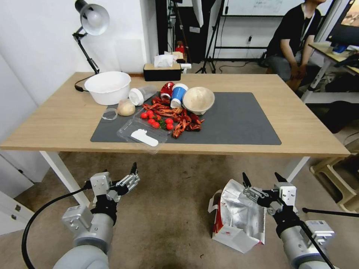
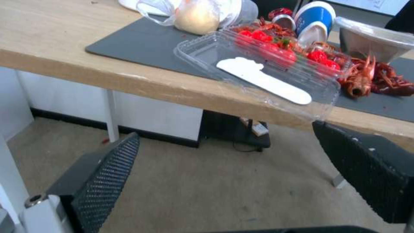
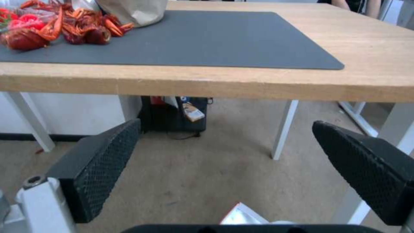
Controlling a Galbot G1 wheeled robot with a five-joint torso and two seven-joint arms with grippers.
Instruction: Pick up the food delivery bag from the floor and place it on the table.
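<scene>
The food delivery bag (image 1: 238,216) stands upright and open on the floor (image 1: 168,209), in front of the desk (image 1: 56,119) and toward the robot's right, its foil lining crumpled and facing up and a red panel on its left side. The right pincer (image 1: 264,178) hangs just above its upper edge, jaws spread wide and holding nothing; the left pincer (image 1: 133,175) hovers over bare carpet well to the left, also wide open and empty. The likeliest trouble is the bag itself — soft foil and paper may buckle or tear if nipped at a loose fold rather than a handle or a firm edge, and a one-sided hold could let it swing or spill whatever is inside. The lift also has to clear the desk's front edge, and a large boxy bag could catch on it. Landing room is a second worry: the left half of the dark mat (image 1: 243,119) is crowded with crayfish (image 1: 175,117), cherry tomatoes (image 1: 155,119), a clear plastic tray (image 1: 144,134) overhanging the front edge, bowls and cups, so a drifting bag could sweep something off. The right half of the mat is bare. The carpet is worn and stained; a lamp (image 1: 91,18) and a tissue box (image 1: 162,71) stand at the back — beyond them, tripods and a second desk.
</scene>
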